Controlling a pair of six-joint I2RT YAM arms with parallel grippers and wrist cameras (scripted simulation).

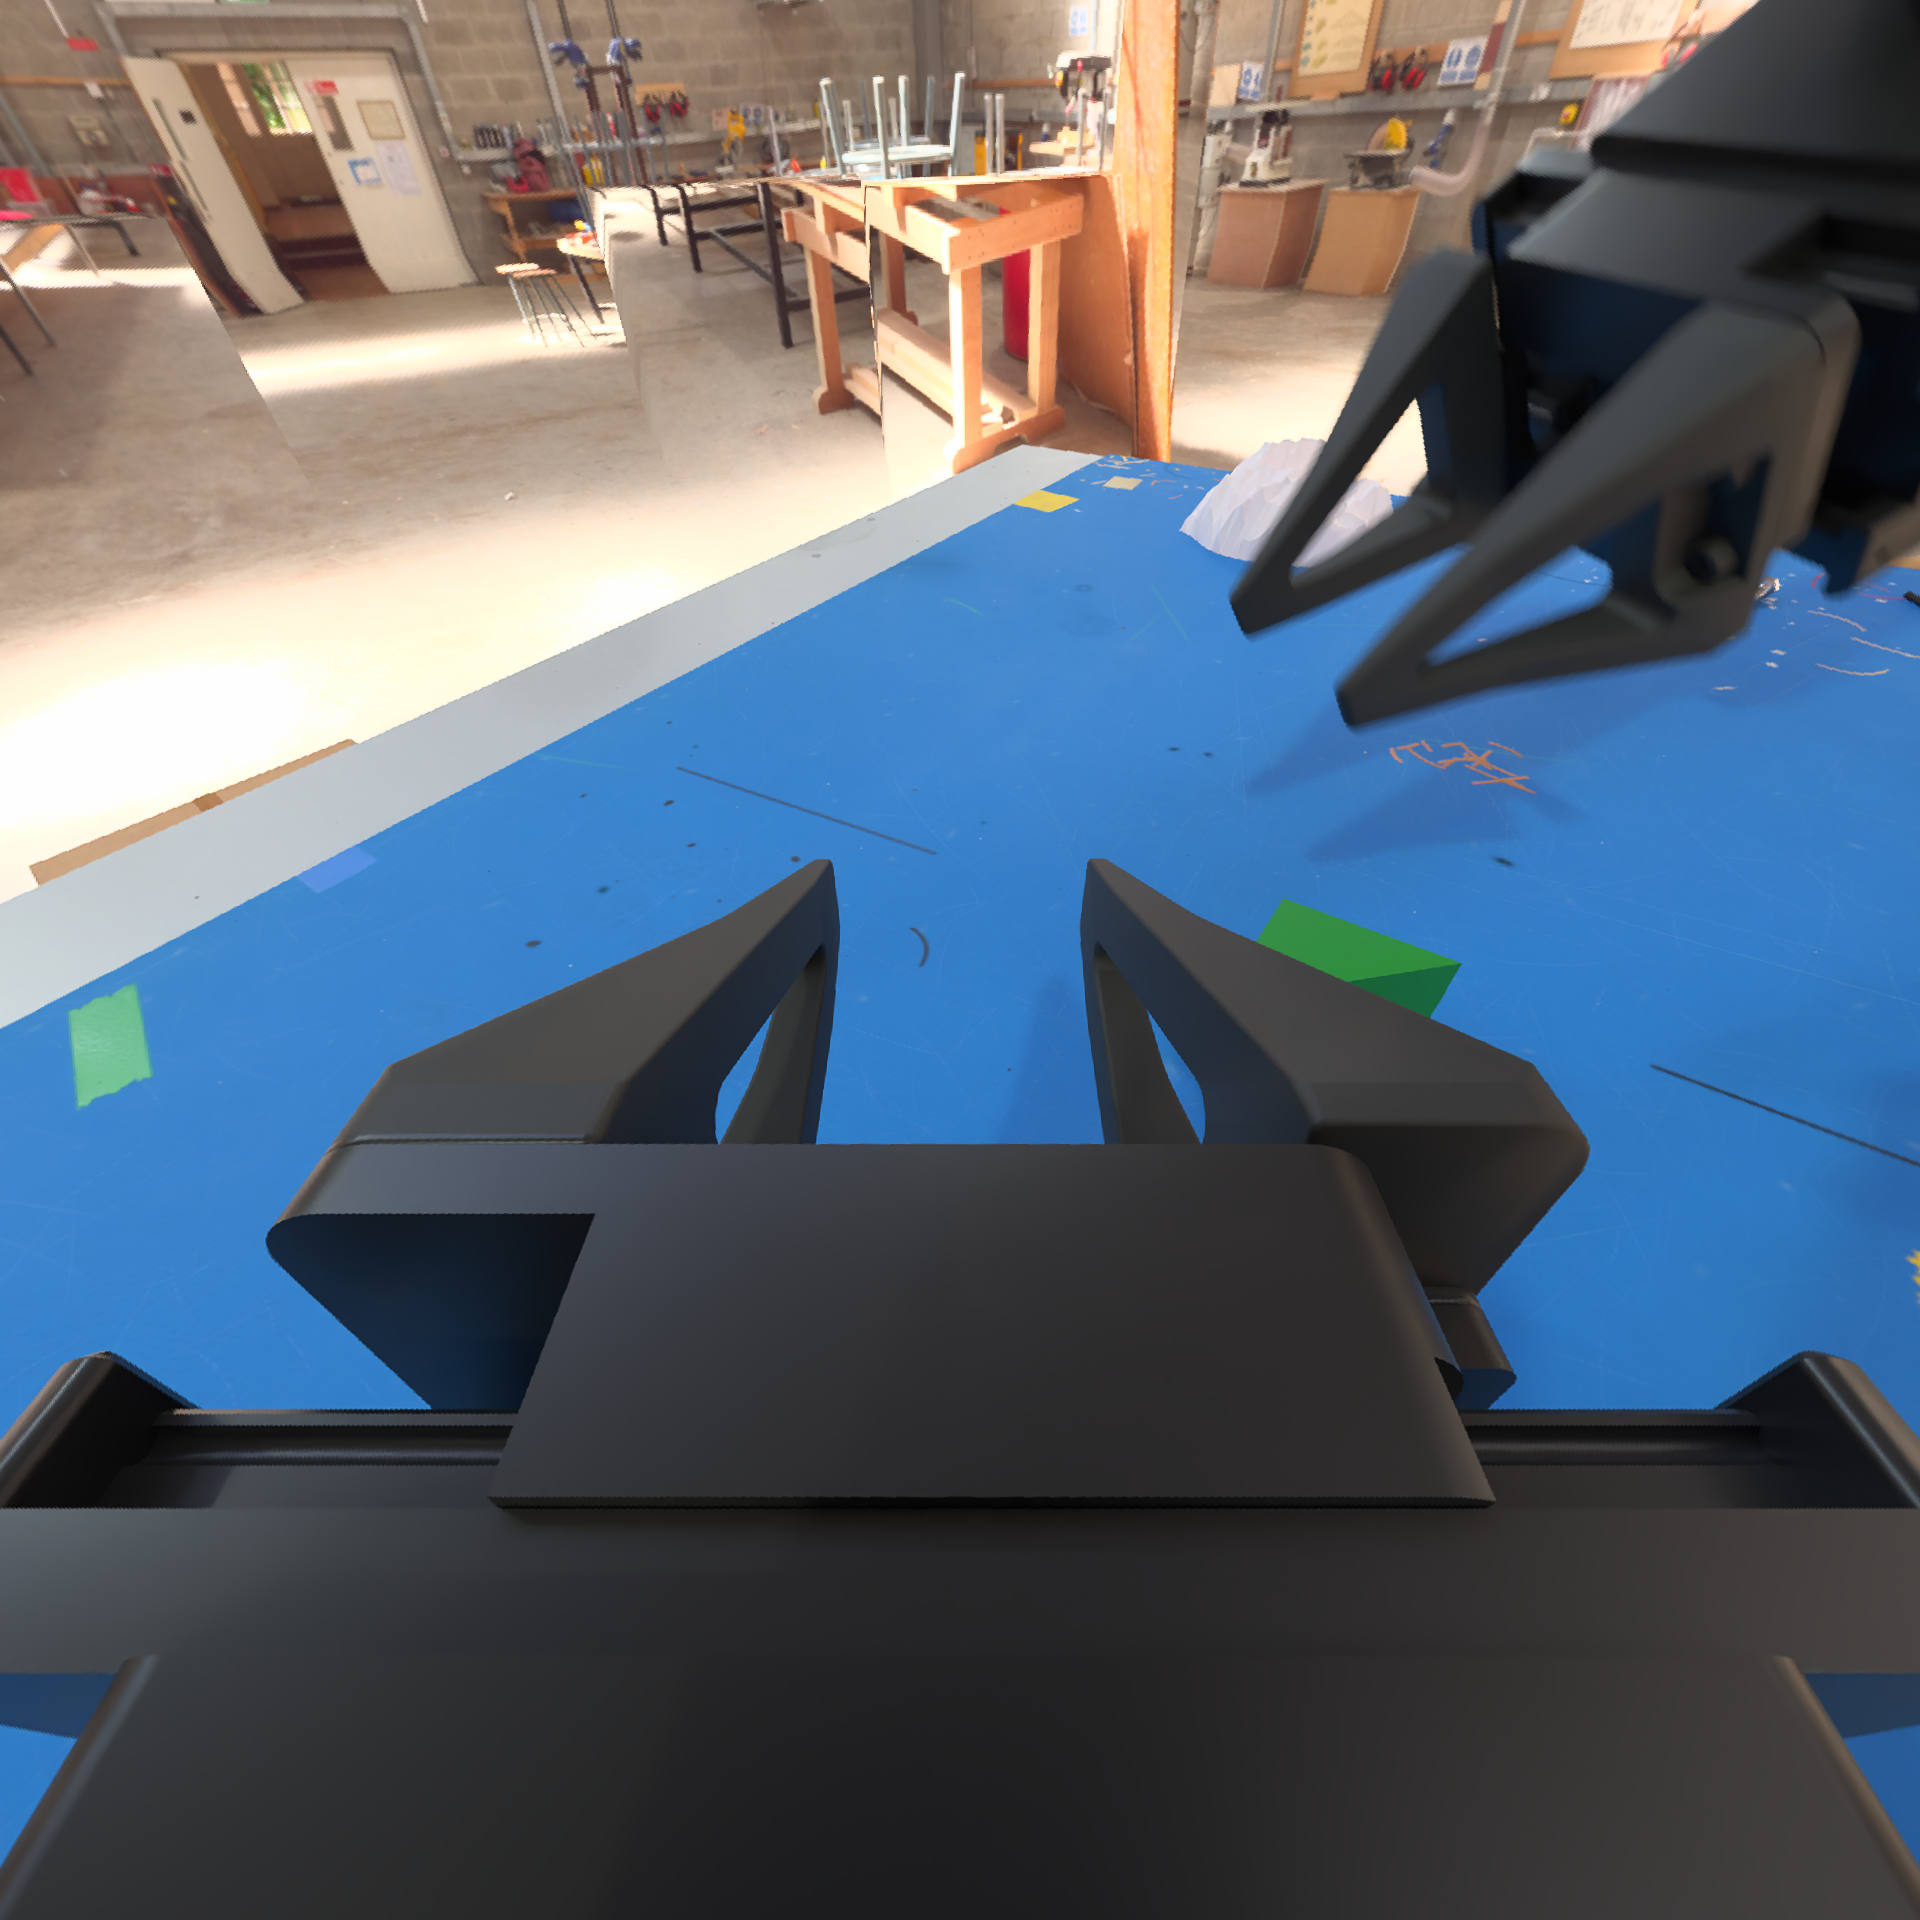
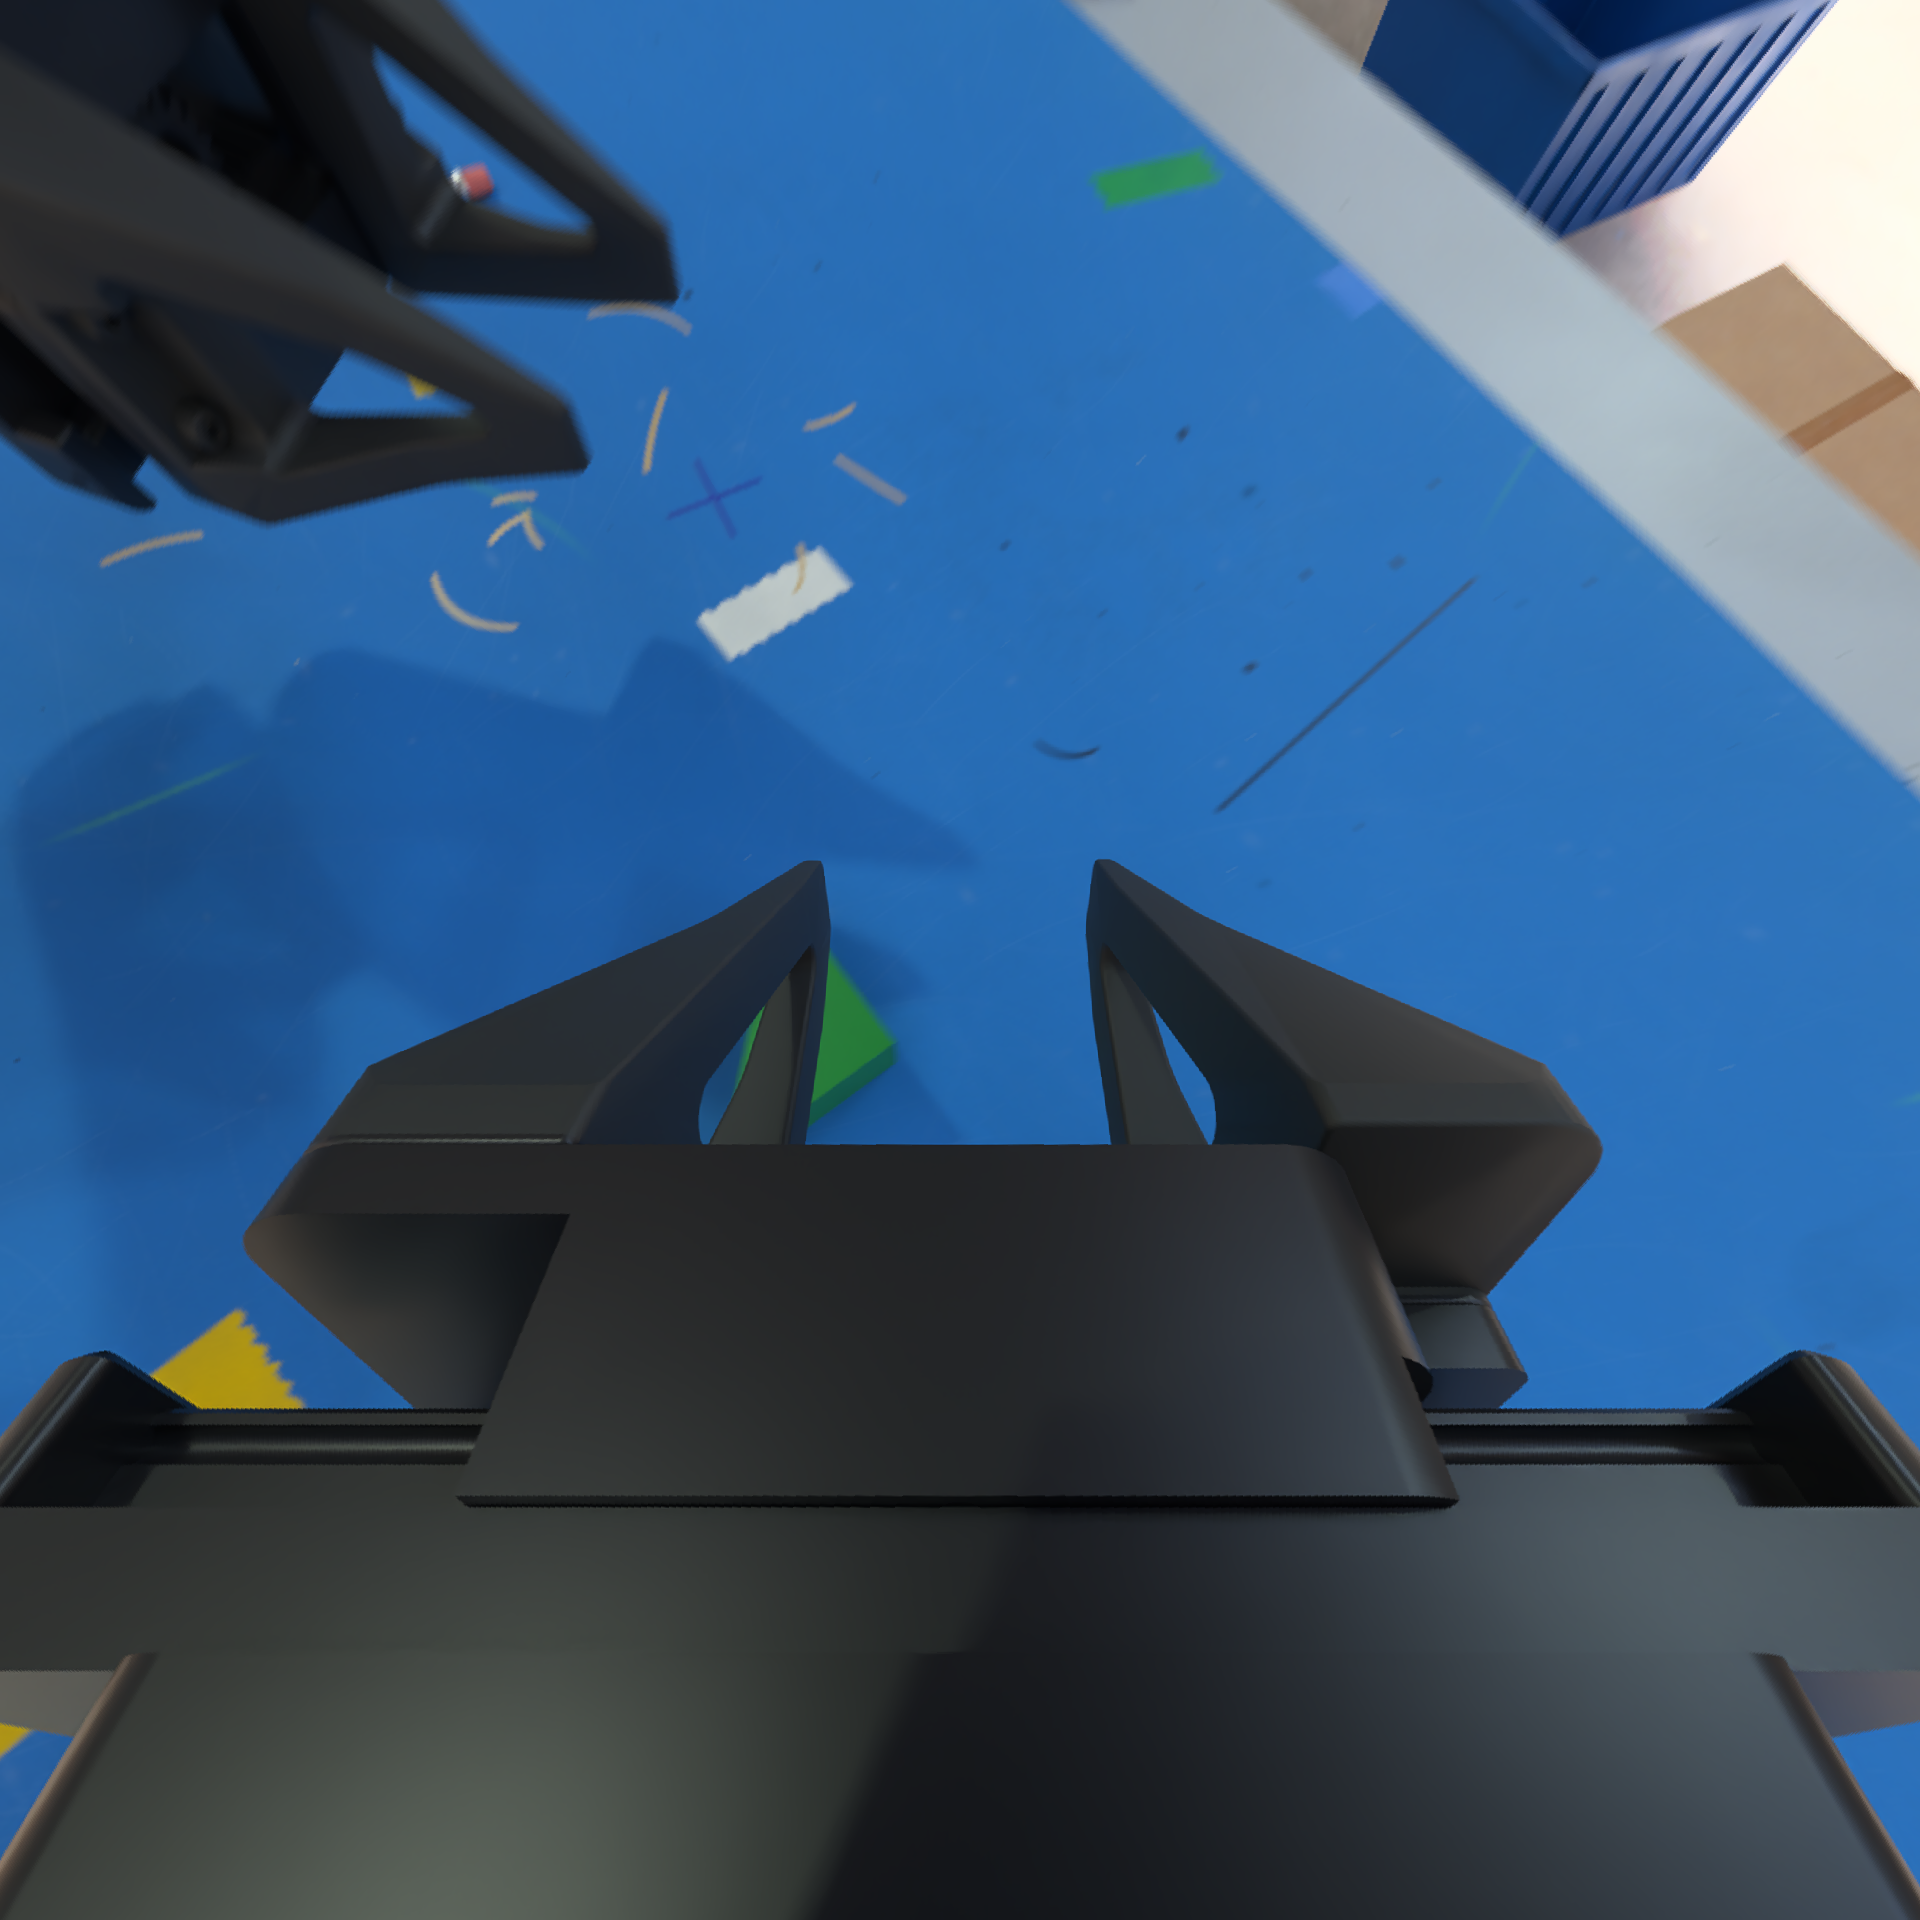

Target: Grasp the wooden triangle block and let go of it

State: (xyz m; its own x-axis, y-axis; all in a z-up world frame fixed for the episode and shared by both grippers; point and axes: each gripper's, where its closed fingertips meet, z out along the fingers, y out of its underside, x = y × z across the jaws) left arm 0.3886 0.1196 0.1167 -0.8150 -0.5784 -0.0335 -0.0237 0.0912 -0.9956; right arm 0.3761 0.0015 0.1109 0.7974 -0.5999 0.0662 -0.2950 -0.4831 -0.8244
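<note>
A green triangle block (image 1: 1361, 956) lies flat on the blue table (image 1: 935, 707), just right of my left gripper's right finger and partly hidden by it. My left gripper (image 1: 958, 868) is open and empty, low over the table. In the right wrist view the same block (image 2: 847, 1039) lies below my right gripper (image 2: 958, 868), under its left finger, partly hidden. My right gripper is open and empty above the table. It also shows in the left wrist view (image 1: 1294, 665) at the upper right, and the left gripper shows in the right wrist view (image 2: 613, 364) at the upper left.
A crumpled white object (image 1: 1247, 504) lies at the table's far side. Tape patches mark the table: green (image 1: 107, 1044), white (image 2: 774, 603), yellow (image 2: 234, 1366). The grey table edge (image 2: 1455, 343) runs diagonally, with a blue crate (image 2: 1642, 114) and a cardboard box (image 2: 1829, 395) beyond it.
</note>
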